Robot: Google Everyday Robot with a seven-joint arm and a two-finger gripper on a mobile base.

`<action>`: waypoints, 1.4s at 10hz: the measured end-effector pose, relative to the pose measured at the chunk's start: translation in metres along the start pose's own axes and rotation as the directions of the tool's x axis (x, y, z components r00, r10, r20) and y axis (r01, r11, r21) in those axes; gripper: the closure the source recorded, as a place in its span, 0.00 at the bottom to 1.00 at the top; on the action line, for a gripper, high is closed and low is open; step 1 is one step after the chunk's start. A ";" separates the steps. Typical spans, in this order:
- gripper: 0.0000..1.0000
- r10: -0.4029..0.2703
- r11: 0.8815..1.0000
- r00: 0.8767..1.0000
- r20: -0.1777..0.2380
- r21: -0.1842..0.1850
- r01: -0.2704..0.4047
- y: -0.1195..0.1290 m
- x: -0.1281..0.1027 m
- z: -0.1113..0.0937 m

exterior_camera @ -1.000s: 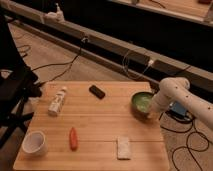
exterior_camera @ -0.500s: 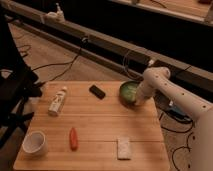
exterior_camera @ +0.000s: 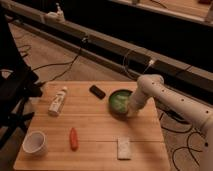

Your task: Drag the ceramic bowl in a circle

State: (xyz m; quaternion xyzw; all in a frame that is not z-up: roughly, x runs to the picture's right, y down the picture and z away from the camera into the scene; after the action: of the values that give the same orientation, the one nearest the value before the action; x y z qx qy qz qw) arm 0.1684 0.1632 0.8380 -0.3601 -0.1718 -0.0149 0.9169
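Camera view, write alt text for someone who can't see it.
The pincer is at the rim of the green ceramic bowl on a wooden table; a white bottle and white cup sit elsewhere on it.

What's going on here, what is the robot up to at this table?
A single robot arm reaches in from the right. Its gripper is at the right edge of the green ceramic bowl, which sits on the rear right part of the wooden table. It looks placed to drag the bowl. The white cup, bottle, dark block, orange item and pale pad lie apart from it.
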 end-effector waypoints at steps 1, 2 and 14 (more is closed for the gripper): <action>1.00 0.034 0.999 0.999 -0.014 -0.007 -0.034 0.009 0.015 -0.005; 1.00 0.063 0.998 0.997 -0.036 -0.007 -0.063 0.012 0.031 -0.009; 1.00 -0.113 0.994 0.991 -0.070 -0.011 0.113 -0.044 -0.012 0.005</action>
State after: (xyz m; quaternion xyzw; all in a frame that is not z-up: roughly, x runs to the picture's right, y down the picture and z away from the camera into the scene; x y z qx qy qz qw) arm 0.1489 0.1329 0.8670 -0.3521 -0.1592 -0.0801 0.9188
